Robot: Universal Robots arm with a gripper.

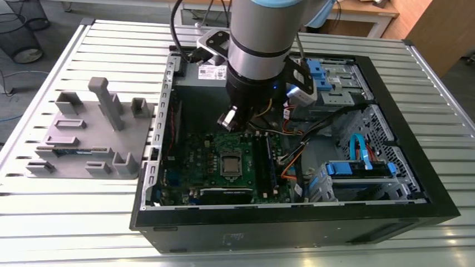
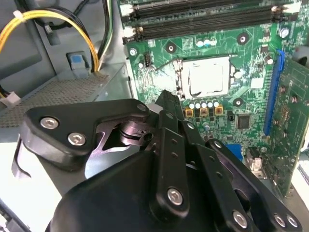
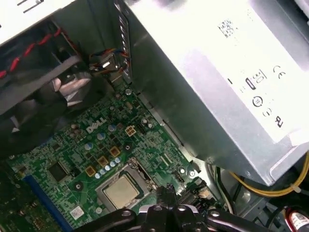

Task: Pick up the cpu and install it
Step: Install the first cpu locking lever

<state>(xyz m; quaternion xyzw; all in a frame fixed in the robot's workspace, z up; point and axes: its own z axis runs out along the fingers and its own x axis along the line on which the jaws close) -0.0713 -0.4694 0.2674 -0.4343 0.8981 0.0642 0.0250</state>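
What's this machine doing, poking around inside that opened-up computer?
A robot arm is working inside an open computer case that lies on a slatted metal table. Its gripper hangs over the green motherboard, with its fingers shut and nothing visible between them. The cpu, a shiny silver square, appears to sit in the motherboard's socket, close to the gripper.

In the exterior view my arm (image 1: 260,44) covers part of the power supply (image 1: 194,92) and the strip of motherboard (image 1: 208,153) beside it. In the first wrist view my gripper (image 3: 166,192) is cut off by the picture's edge, as is the expansion card (image 2: 293,121) in the second wrist view.
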